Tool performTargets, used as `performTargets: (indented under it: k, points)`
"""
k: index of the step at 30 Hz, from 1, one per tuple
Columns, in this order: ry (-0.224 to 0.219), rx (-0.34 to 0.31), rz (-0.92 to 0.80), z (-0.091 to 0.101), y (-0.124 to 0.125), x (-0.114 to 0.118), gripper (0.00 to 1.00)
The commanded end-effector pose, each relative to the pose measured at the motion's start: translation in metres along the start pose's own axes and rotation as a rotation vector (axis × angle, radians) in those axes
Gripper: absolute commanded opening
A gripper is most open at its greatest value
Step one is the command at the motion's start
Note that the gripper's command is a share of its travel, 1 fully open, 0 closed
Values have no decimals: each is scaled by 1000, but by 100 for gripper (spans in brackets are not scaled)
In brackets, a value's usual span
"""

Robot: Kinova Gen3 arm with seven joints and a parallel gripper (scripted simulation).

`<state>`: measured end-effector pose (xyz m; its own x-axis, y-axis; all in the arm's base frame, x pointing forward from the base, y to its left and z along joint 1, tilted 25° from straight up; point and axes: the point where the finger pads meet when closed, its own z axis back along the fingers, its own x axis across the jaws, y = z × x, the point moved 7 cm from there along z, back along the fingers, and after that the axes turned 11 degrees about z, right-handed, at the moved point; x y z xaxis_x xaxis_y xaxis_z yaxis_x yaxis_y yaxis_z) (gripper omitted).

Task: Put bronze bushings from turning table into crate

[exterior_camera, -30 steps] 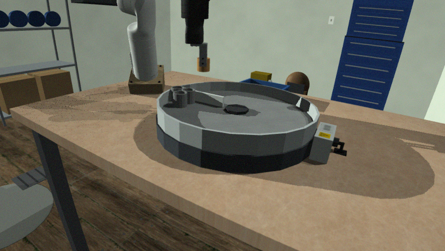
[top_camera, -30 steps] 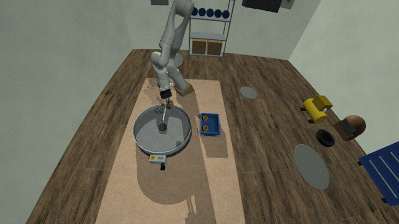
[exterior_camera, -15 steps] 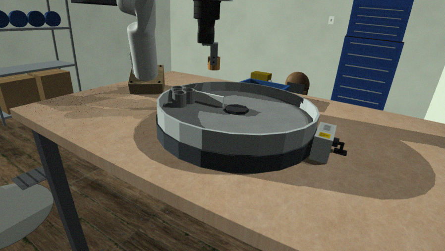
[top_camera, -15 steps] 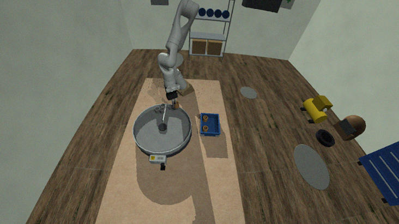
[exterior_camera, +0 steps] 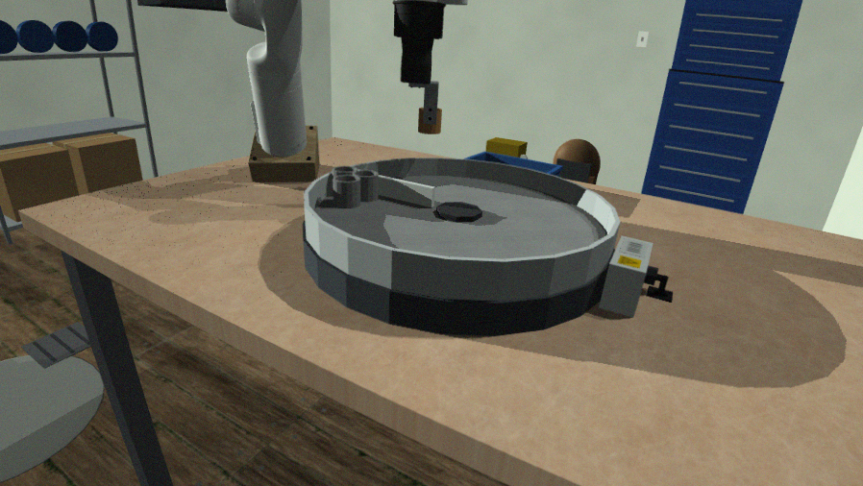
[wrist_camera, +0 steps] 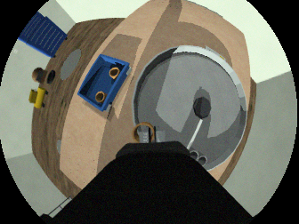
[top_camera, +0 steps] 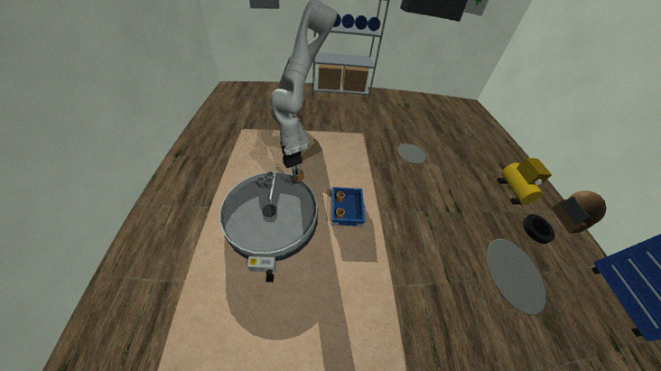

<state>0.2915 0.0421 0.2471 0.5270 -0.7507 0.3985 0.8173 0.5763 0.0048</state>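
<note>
The arm (top_camera: 295, 71) (exterior_camera: 279, 90) reaches out over the desk (top_camera: 269, 370) (exterior_camera: 241, 271) (wrist_camera: 84, 138), bent at its joints, with the pincer (top_camera: 296, 172) (exterior_camera: 430, 114) (wrist_camera: 152, 132) pointing down. In the exterior view it hangs upright, raised above the desk; in the top view its tips appear near the edge of the turning table (top_camera: 258, 234) (exterior_camera: 513, 238) (wrist_camera: 222, 89), on the side by the arm.

The pincer is narrow, closed on the wall of 1 bronze bushing (top_camera: 300, 177) (exterior_camera: 424, 128) (wrist_camera: 135, 132), with 1 finger inside the ring and 1 outside.

I count 3 bronze bushings: the 1 held and 2 in the blue crate (top_camera: 354, 207) (exterior_camera: 531, 164) (wrist_camera: 95, 80). Both of those stand open end up, apart from each other, along the side nearer the turning table. The crate sits on the desk beside the turning table, apart from it.

There are 3 steel bushings (top_camera: 259, 181) (exterior_camera: 346, 191) (wrist_camera: 194, 155), all upright in a tight cluster on the turning table, near its wall and beside the 1 pale divider bar (top_camera: 270, 193) (exterior_camera: 405, 184) (wrist_camera: 195, 134). The wrist view shows only 2 of them. The table has 1 dark hub (top_camera: 269, 210) (exterior_camera: 457, 211) (wrist_camera: 202, 108) at its middle and 1 control box (top_camera: 260, 263) (exterior_camera: 626, 278) at its outer side.
</note>
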Motion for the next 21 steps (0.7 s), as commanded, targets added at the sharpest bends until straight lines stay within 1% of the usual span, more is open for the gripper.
performTargets:
  k: [1, 2, 14, 19, 21]
  points:
    - [-19, -4, 20, 0, 24, -14, 0]
    - [-19, -4, 20, 0, 34, -21, 0]
    - [-19, -4, 20, 0, 34, -21, 0]
    - [-19, -4, 20, -1, 82, -55, 0]
    - [-19, -4, 20, -1, 82, -55, 0]
